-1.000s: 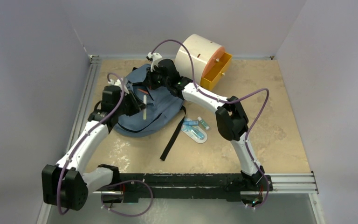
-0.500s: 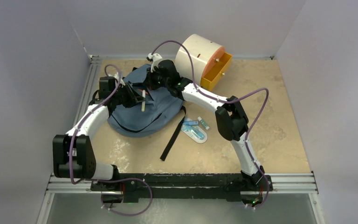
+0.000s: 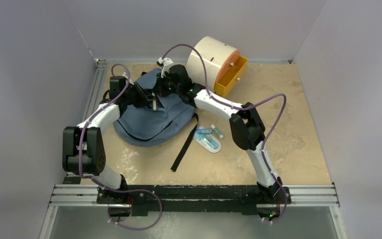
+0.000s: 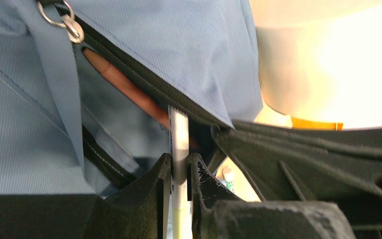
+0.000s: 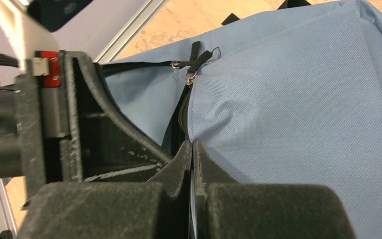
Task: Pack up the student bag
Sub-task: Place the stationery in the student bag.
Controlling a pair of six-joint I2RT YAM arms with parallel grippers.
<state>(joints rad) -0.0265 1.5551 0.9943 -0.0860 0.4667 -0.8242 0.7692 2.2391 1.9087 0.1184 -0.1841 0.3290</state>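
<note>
The left hand (image 4: 180, 162) clamps a thin white pen (image 4: 179, 130) at the opening of the bag (image 3: 144, 127), which lies on the tabletop's (image 3: 288, 134) left half. The right hand (image 5: 193, 149), closed, pinches its flap. The fabric looks soft and limp, so it is best held at the zip edge.

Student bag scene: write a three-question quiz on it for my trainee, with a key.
1. True or false: the right gripper pinches the student bag by its fabric.
2. The left gripper holds: A) a slim white stick; B) a strap; C) nothing.
3. Fill in: the cream cabinet has an ____ drawer.
Key: 1 true; 2 A; 3 orange.
</note>
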